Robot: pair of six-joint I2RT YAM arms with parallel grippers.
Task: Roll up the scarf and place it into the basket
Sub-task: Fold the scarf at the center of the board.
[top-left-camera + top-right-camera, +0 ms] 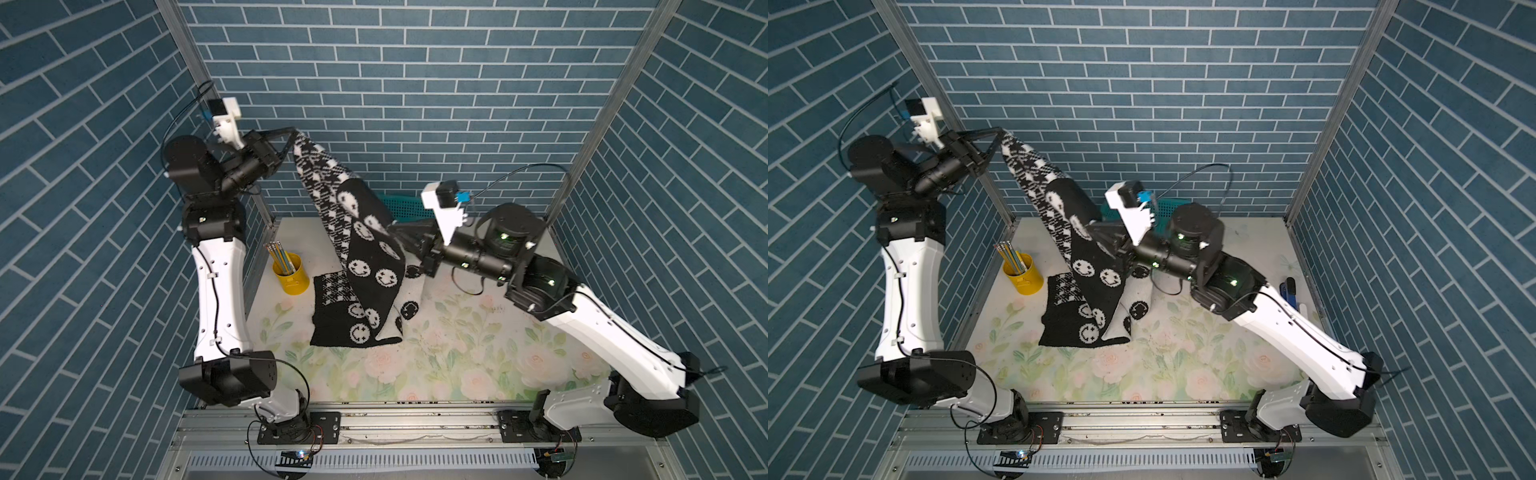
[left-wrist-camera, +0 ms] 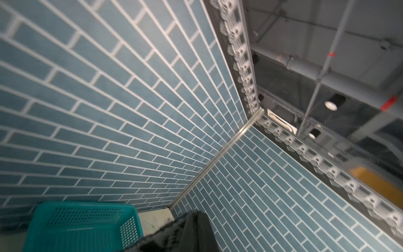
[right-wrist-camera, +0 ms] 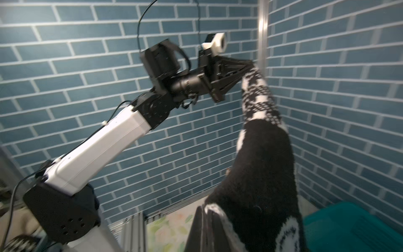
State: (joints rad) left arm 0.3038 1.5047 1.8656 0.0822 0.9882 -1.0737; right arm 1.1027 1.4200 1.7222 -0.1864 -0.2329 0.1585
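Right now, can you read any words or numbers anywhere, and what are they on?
No text can be read anywhere.
basket: a faint raised mark on its wall, too blurred to read.
scarf: smiley faces and checks only, no letters.
yellow pencil cup: no label shows.

Three walls (image 1: 415,83) papered in a blue-grey brick pattern with pale joints close in the workspace. They meet at the rear corners on bare aluminium posts (image 1: 602,116). The table (image 1: 457,374) has a pale cover printed with pink roses and green leaves, and a slotted aluminium rail (image 1: 415,424) runs along its near edge. In the left wrist view a white lace trim (image 2: 238,63) edges the wall tops; beyond it are grey ceiling pipes (image 2: 349,81) and a lit round lamp (image 2: 331,105).
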